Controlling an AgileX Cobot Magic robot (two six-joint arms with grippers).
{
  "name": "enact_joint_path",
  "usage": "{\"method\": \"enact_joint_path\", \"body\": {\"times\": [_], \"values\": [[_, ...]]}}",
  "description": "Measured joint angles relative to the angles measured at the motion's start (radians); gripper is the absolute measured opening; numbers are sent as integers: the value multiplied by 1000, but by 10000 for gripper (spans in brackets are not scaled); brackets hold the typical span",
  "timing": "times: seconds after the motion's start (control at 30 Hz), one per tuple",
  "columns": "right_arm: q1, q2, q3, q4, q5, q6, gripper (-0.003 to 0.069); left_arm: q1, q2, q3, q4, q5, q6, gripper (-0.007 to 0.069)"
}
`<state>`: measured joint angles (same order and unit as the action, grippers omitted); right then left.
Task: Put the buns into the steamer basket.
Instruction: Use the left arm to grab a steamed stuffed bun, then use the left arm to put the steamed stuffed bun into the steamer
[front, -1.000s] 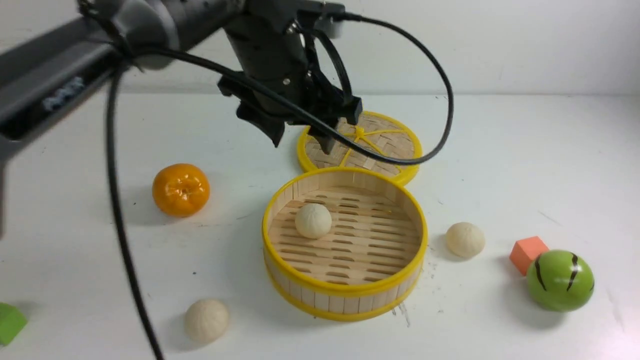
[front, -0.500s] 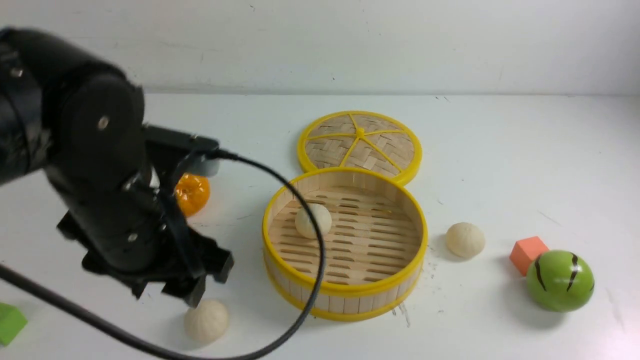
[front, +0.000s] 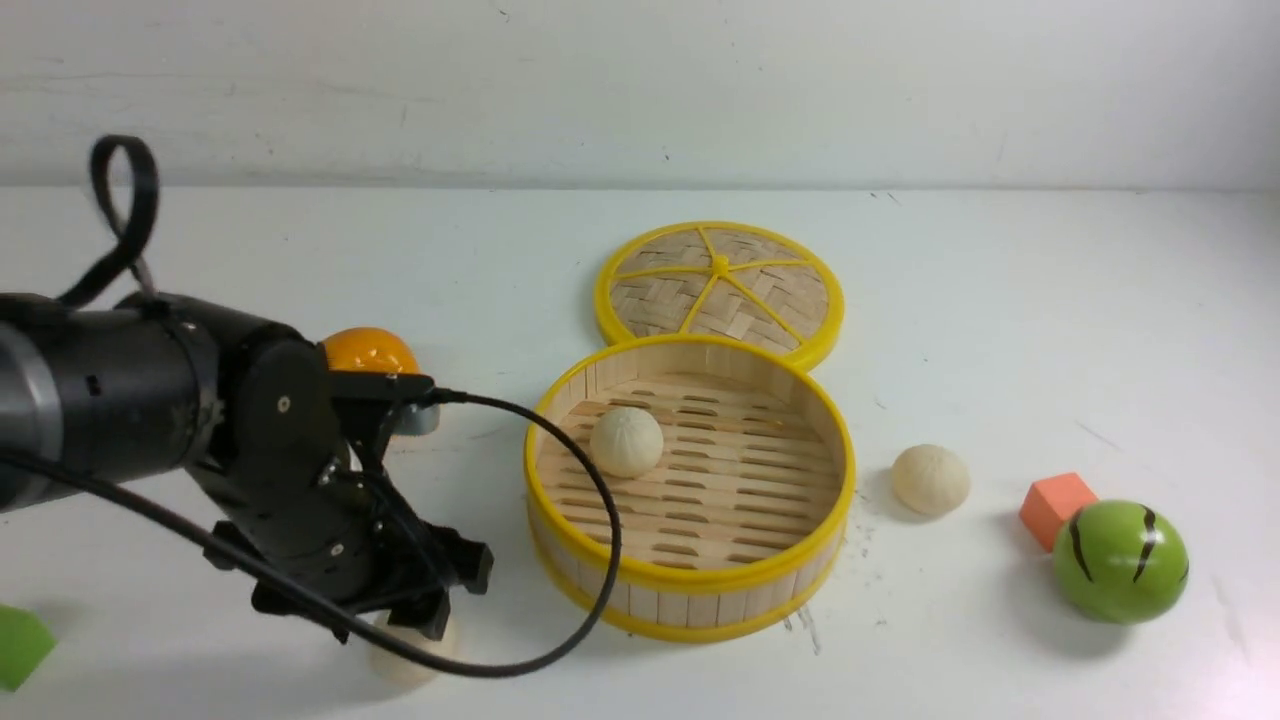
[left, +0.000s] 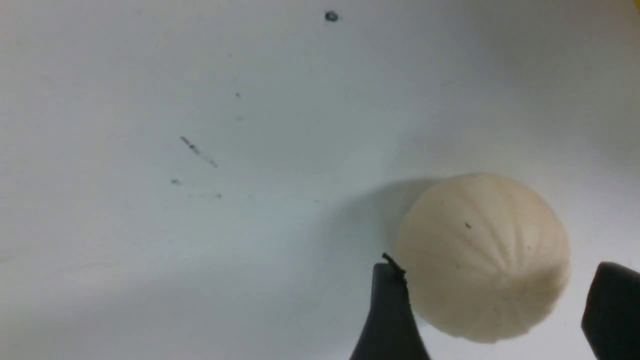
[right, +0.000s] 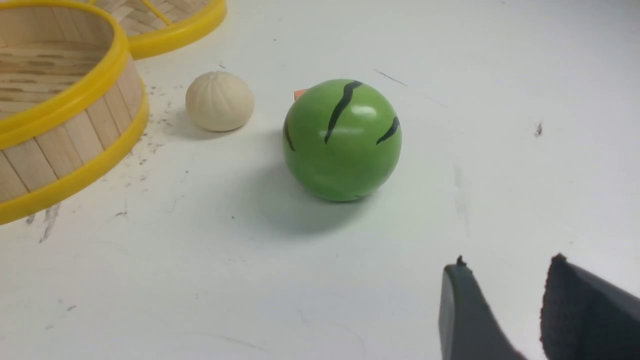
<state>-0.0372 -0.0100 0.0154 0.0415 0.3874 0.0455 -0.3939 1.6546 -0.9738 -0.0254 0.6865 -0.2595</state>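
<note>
White table carries everything, and the one steamer basket, bamboo slats with yellow rims, stands near its middle. One black left arm reaches in low on the basket's left. One flat woven lid with yellow spokes lies just behind the basket, its rim touching or nearly touching the basket's rim. One green ball with dark stripes sits well to the basket's right. One orange sits to the basket's left, half hidden behind the arm. There are three buns: one lies inside the basket on the left part of its slotted floor, one rests on the table just right of the basket, and one lies on the table to the basket's front left, under the left gripper. That gripper is spread open astride this bun, one finger close against its side, the other clear of it. There are two small blocks: an orange-red one right of the basket, beside the ball, and a green one far to the basket's left. The right gripper hangs above bare table beyond the ball from the basket, its jaws a narrow gap apart with nothing between them.
</note>
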Motion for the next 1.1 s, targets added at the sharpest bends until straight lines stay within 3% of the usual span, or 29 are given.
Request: {"method": "enact_joint_path", "body": {"times": [0.07, 0.2, 0.23, 0.27, 0.3, 0.33, 0.37, 0.53, 0.83, 1.03, 1.1], "values": [[0, 0, 0, 0, 0, 0, 239, 0, 29, 0, -8, -5, 0, 459], [0, 0, 0, 0, 0, 0, 239, 0, 45, -3, -14, -6, 6, 318], [0, 0, 0, 0, 0, 0, 239, 0, 45, -25, -14, 17, 21, 227], [0, 0, 0, 0, 0, 0, 239, 0, 45, -34, -14, 26, 24, 199], [0, 0, 0, 0, 0, 0, 239, 0, 44, -84, -14, 76, 49, 84], [0, 0, 0, 0, 0, 0, 239, -1, 43, -92, -14, 83, 49, 71], [0, 0, 0, 0, 0, 0, 239, -10, 40, -178, -13, 152, 74, 5], [0, 0, 0, 0, 0, 0, 239, -82, 33, -424, -22, 239, 104, -3], [0, 0, 0, 0, 0, 1, 239, -186, 192, -717, -106, 177, 106, 2], [0, 0, 0, 0, 0, 1, 239, -186, 383, -798, -148, 213, 118, 68], [0, 0, 0, 0, 0, 1, 239, -186, 448, -827, -161, 245, 130, 142]]}}
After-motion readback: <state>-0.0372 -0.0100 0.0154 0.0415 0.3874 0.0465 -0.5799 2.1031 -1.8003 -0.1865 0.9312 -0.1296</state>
